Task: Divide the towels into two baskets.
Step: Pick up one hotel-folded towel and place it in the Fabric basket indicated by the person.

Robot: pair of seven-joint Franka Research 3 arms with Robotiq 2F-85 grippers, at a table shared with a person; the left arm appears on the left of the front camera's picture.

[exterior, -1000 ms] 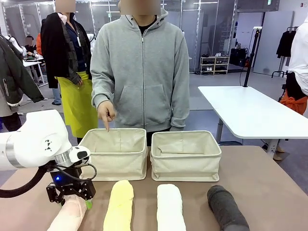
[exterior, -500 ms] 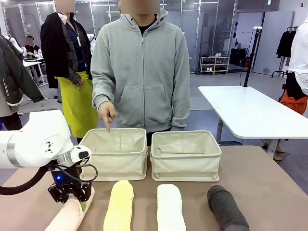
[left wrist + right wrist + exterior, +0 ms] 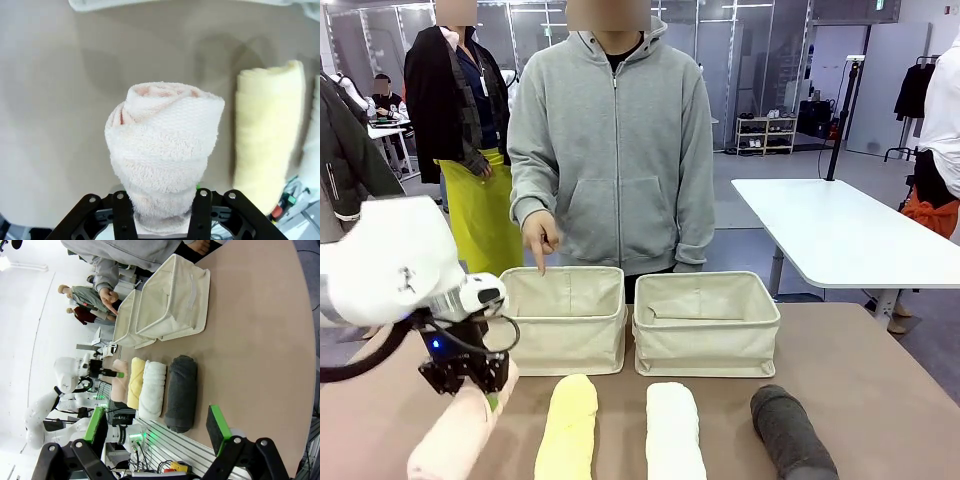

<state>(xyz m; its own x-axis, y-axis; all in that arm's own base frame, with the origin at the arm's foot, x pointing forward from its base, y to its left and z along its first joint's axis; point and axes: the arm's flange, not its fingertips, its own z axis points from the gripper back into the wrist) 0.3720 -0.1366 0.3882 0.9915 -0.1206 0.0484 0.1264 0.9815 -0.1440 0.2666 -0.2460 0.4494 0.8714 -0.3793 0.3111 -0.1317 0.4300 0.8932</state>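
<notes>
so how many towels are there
4: pink towel in the left gripper, then yellow towel, white towel and grey towel lying rightward along the table. The baskets could hide more.

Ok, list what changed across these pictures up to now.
The left gripper closed on the far end of the pink towel and raised that end, the arm rising a little. Unchanged: the yellow towel, white towel and grey towel lie in their row, the left basket and right basket stand in place, the person's hand points into the left basket, and the right gripper is open.
</notes>
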